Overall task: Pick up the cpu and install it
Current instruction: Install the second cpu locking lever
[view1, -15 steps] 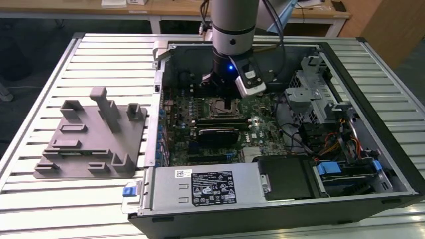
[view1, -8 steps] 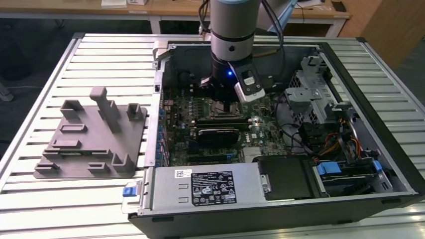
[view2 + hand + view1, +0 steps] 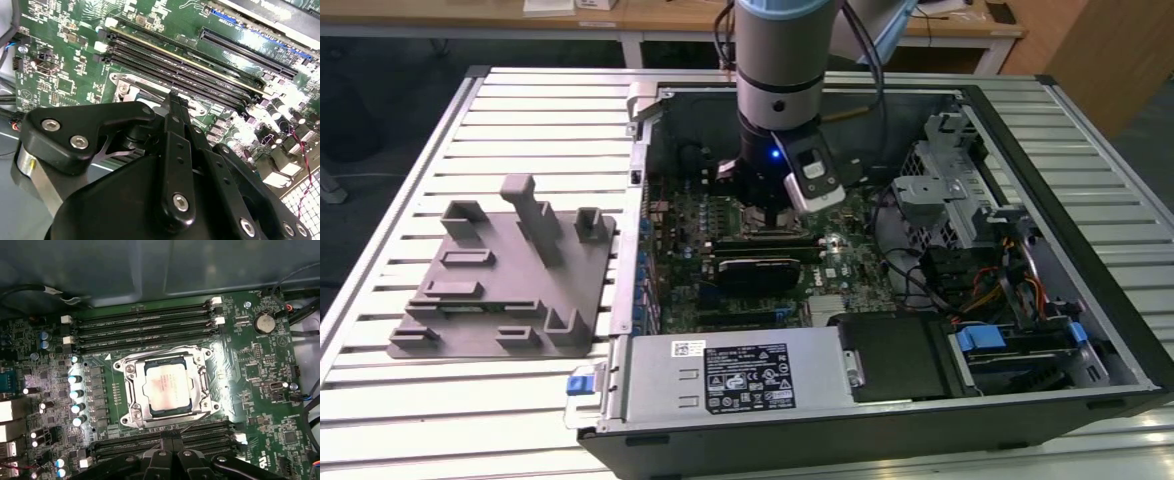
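The flat square silver-topped cpu (image 3: 165,386) lies seated in the metal-framed socket (image 3: 131,390) on the green motherboard (image 3: 255,380), while the black gripper (image 3: 172,440) hovers just above it, fingers pressed together, holding nothing.

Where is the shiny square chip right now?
In the first wrist view, the cpu sits inside the metal socket frame on the green board, between rows of long black memory slots.

cpu (image 3: 166,386) silver, seemingly | motherboard (image 3: 250,365) green | tray (image 3: 507,275) grey

support: slatted metal table (image 3: 440,400) | on it: open computer case (image 3: 1067,400); grey peg tray (image 3: 507,290)
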Controlling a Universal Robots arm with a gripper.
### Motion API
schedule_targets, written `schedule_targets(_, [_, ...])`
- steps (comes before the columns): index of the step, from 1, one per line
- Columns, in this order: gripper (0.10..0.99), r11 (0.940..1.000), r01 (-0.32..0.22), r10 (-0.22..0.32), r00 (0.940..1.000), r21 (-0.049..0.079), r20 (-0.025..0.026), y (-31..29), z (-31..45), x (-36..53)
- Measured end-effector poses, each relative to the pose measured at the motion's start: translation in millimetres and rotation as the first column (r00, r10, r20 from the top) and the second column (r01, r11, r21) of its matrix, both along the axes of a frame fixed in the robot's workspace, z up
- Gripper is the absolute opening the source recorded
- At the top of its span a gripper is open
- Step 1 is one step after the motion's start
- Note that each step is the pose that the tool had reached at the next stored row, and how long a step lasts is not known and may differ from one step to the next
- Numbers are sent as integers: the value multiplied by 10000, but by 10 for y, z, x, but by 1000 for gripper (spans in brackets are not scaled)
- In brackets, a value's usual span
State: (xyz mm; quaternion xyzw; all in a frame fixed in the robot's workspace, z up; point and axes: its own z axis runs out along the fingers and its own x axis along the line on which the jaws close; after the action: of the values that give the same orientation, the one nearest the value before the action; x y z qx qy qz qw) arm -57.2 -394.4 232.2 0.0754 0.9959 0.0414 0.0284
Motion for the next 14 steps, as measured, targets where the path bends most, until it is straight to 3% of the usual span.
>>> schedule_targets(14, [106,9987,1,-1,10000,517,0,-111,-95,-133])
